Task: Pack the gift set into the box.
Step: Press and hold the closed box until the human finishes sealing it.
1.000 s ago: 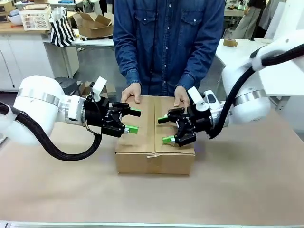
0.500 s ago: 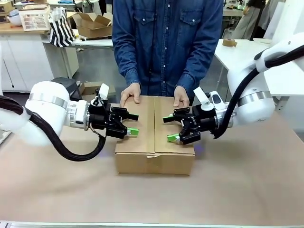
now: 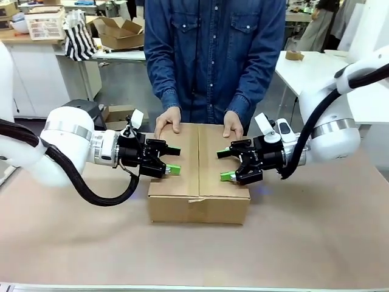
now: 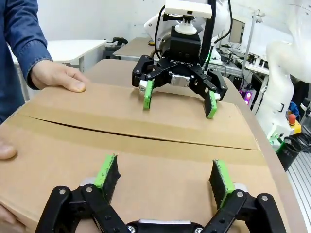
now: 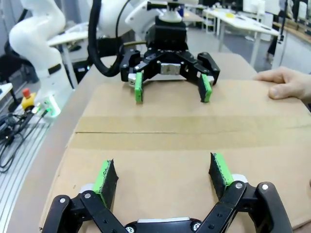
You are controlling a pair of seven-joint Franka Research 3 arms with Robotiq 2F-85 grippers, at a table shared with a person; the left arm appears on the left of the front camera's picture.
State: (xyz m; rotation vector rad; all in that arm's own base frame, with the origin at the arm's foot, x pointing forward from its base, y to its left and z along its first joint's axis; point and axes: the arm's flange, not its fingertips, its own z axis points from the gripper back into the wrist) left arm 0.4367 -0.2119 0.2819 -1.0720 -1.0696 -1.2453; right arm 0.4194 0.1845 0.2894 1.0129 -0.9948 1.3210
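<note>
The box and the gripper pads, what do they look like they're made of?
The box: plain brown corrugated cardboard, matte, with creased flaps meeting at a centre seam. The pads: bright green, dull-surfaced, probably rubber or soft plastic; the look alone can't settle which.

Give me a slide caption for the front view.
Two open grippers, left and right, face each other over the closed box while a person's hands rest on its far edge.

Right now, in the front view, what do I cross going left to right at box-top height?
Left end effector with black fingers and green pads → closed brown corrugated cardboard box → right end effector, same build.
</note>
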